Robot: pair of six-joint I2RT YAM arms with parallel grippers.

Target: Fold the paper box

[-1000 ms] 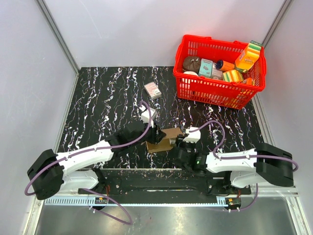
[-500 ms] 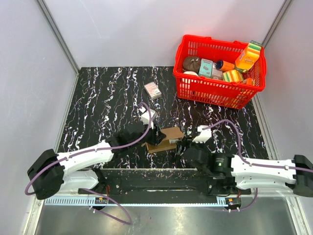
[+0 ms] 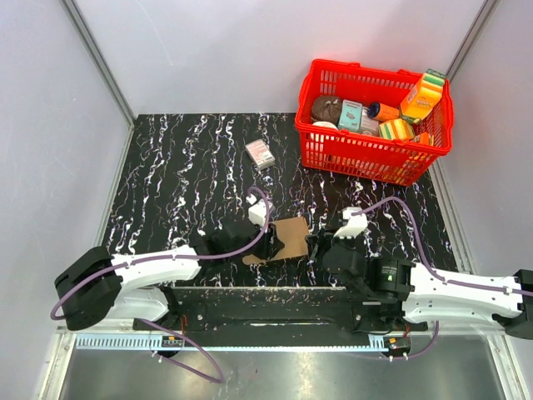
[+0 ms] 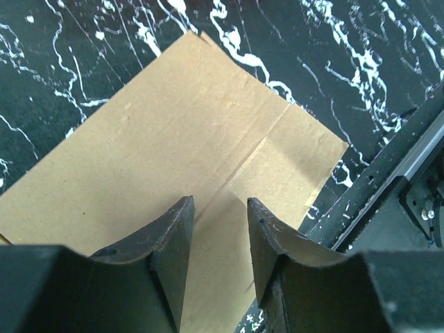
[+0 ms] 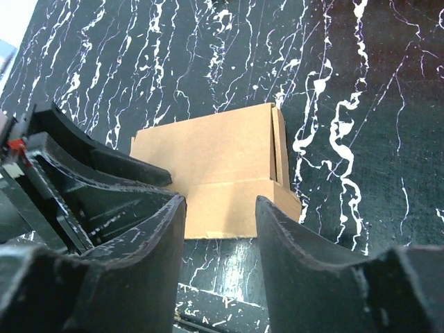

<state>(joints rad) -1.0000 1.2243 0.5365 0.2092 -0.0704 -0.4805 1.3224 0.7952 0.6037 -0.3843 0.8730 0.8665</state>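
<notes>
The paper box [image 3: 291,233] is a flat piece of plain brown cardboard lying on the black marbled table near its front edge. My left gripper [image 3: 266,241] hangs over the box's left part. In the left wrist view its jaws [image 4: 220,208] stand apart above the creased sheet [image 4: 173,118], with nothing between them. My right gripper [image 3: 315,247] is just right of the box, apart from it. In the right wrist view it [image 5: 220,205] is open and empty, and the box [image 5: 215,152] lies ahead with a folded strip along its near edge.
A red basket [image 3: 333,154] of colourful grocery packs stands at the back right. A small white-and-pink carton [image 3: 261,153] lies behind the box. The black mounting rail [image 3: 275,298] runs along the table's front edge, close to the box. Grey walls enclose the table.
The right gripper has let go of the box's right end and drawn back to the right. The left gripper came nearer the front edge, and the box now lies flatter.
</notes>
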